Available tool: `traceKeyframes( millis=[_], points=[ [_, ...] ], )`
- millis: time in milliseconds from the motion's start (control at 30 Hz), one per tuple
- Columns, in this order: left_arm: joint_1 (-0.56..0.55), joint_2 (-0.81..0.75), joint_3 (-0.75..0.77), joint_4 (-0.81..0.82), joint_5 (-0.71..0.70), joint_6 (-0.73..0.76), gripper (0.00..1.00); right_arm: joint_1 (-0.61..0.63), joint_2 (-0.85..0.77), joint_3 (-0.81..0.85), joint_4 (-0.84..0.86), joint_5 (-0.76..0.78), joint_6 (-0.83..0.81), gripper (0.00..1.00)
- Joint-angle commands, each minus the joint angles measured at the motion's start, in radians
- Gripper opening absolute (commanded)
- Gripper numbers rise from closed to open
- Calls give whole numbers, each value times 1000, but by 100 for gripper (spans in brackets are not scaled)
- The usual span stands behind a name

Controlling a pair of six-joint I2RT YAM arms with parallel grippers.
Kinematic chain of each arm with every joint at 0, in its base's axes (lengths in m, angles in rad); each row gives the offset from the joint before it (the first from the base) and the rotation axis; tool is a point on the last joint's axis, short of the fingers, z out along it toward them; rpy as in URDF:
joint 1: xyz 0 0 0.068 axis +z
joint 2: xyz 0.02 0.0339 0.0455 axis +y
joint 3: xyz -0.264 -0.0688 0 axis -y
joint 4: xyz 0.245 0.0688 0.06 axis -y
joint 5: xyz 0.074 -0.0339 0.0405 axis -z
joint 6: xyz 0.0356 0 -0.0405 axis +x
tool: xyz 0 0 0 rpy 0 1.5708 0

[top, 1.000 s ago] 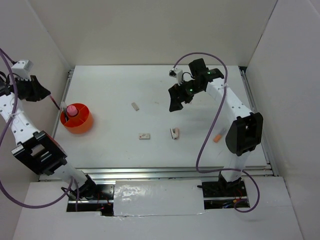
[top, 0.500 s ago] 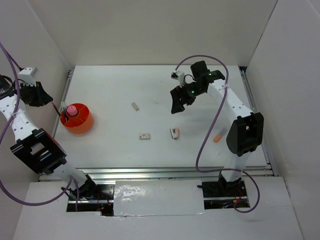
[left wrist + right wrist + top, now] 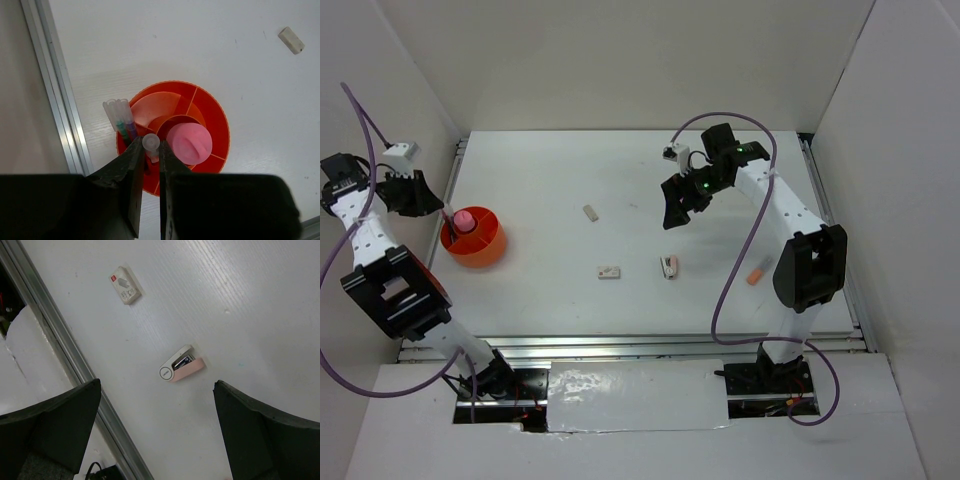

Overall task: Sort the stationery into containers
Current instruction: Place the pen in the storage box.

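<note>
Because the left claw [image 3: 151,159] has its two black fingers [image 3: 134,170] pressed together around it, only the clear round cap of a thin pen [image 3: 151,142] shows from the left wrist. The shaft is hidden between the fingers, so I cannot tell its colour or whether its lower end sits in a compartment. That claw is clenched on the thin pen, over the part of the low round orange-red plastic tub [image 3: 212,112] nearest the claw. The tub stands at the table's left side, by the metal rail [image 3: 60,100]. A stubby pink cylinder [image 3: 189,144] stands upright in the tub just beside the cap. A cluster of clear-capped pens [image 3: 119,111] leans at the tub's left rim, lower ends hidden. From above, this claw's fingertips are in sight near the tub.

The right claw [image 3: 673,212] hangs spread wide and holds nothing, above the white table [image 3: 540,170]; its wrist view cuts both fingers off at the lower edge. Below it lie a small pink-and-white capsule-shaped piece [image 3: 182,367] and a white block with a red mark [image 3: 125,285], apart from each other.
</note>
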Motion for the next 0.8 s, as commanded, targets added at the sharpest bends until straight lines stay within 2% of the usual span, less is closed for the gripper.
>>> traceKeyframes(
  millis=[0,200,267,300,367,400,533,600,767],
  points=[
    [-2,-1,-23,48,-5,32,20,-10,-48,-4,-7,-5,-7,100],
    [-3,-18,-78,68,-30,56,21,-21,-51,-4,-10,1,-4,100],
    [-3,-30,-103,87,-46,59,24,-24,-57,-10,-10,4,0,100],
    [-5,-30,-106,85,-47,75,31,-25,-57,-10,-12,2,-2,100],
    [-5,-24,-101,62,-48,88,38,-30,-65,-13,-13,13,3,100],
    [-3,-26,-97,58,-48,93,46,-32,-71,-16,-15,16,6,100],
    [-3,-55,-78,56,-30,89,58,-59,-103,-39,-4,47,45,100],
    [-3,-81,-68,79,-7,58,67,-93,-130,-54,7,67,88,100],
    [-13,-167,-14,166,15,-58,71,-200,-218,-143,24,184,189,100]
  ],
)
